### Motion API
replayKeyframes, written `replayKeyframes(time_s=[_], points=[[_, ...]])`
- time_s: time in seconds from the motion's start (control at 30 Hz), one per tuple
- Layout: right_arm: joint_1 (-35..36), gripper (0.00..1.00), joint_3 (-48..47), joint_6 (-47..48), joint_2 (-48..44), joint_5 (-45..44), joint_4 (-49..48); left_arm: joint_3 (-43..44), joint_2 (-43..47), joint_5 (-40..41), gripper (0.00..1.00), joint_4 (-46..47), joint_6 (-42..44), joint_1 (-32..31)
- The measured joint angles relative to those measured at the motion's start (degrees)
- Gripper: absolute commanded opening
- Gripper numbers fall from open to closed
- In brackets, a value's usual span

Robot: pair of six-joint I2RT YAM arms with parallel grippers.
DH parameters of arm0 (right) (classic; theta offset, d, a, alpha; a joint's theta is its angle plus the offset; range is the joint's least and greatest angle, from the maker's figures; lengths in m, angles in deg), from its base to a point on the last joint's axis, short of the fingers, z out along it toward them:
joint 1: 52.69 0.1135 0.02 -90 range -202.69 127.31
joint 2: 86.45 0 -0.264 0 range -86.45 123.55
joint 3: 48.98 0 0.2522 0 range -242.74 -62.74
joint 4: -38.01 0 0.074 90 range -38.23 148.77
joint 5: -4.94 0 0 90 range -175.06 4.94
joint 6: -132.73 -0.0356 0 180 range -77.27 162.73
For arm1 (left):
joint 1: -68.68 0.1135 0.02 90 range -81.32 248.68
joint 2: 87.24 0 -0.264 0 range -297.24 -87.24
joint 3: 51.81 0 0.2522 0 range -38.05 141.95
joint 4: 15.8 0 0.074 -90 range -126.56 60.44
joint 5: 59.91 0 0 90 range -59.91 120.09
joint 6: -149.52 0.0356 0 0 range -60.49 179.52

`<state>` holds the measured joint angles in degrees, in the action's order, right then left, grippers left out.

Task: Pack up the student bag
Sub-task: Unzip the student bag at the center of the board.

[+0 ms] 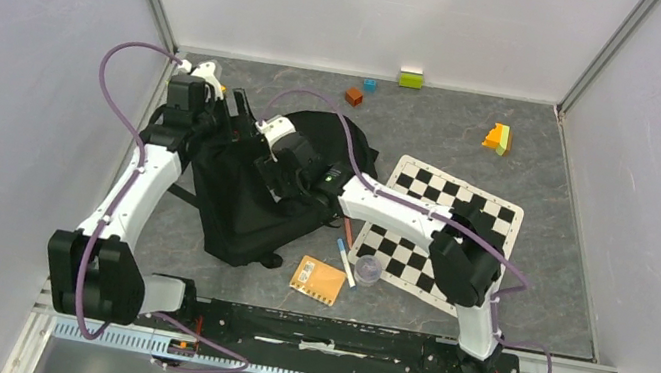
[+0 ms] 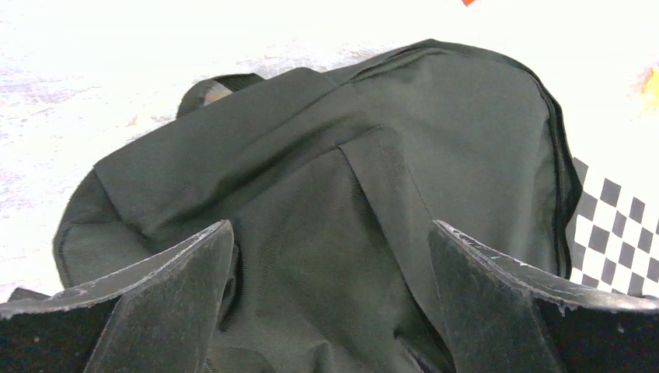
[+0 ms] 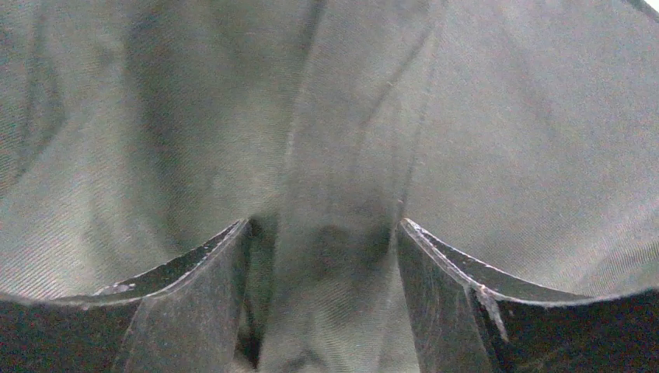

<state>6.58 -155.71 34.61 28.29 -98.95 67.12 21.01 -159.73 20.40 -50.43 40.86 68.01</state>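
The student bag [image 1: 247, 208], a soft black backpack, lies slumped on the grey floor left of centre. Both grippers are on its upper part. My left gripper [image 1: 238, 122] hangs over the bag's far left side. In the left wrist view the left gripper [image 2: 330, 227] is open wide, with the bag's dark fabric [image 2: 326, 155] just below its fingers and nothing gripped. My right gripper [image 1: 279, 178] reaches in from the right. In the right wrist view the right gripper [image 3: 324, 225] is open, and a raised fold of the bag's fabric [image 3: 342, 155] stands between its fingers.
A checkered board [image 1: 479, 214] lies right of the bag, under the right arm. An orange card [image 1: 318, 280], a white pen [image 1: 345, 261] and a small clear cup [image 1: 368, 270] lie near the bag's front. Small blocks [image 1: 354, 96], a green block [image 1: 411, 79] and a yellow wedge [image 1: 497, 138] are at the back.
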Motion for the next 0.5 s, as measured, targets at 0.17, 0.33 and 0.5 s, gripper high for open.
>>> replayKeyframes(time_s=[0.17, 0.33, 0.5], points=[[-1.5, 0.64, 0.0, -1.1, 0.5, -7.9, 1.3, 0.0, 0.0, 0.3, 1.00, 0.0, -0.3, -1.8], [-2.9, 0.26, 4.2, -2.8, -1.4, -11.4, 0.0, 0.0, 0.0, 6.6, 1.00, -1.2, -0.1, -8.3], [-5.8, 0.02, 11.7, -5.8, -5.9, -7.3, -4.8, 0.0, 0.0, 11.2, 1.00, -3.7, 0.1, -15.1]])
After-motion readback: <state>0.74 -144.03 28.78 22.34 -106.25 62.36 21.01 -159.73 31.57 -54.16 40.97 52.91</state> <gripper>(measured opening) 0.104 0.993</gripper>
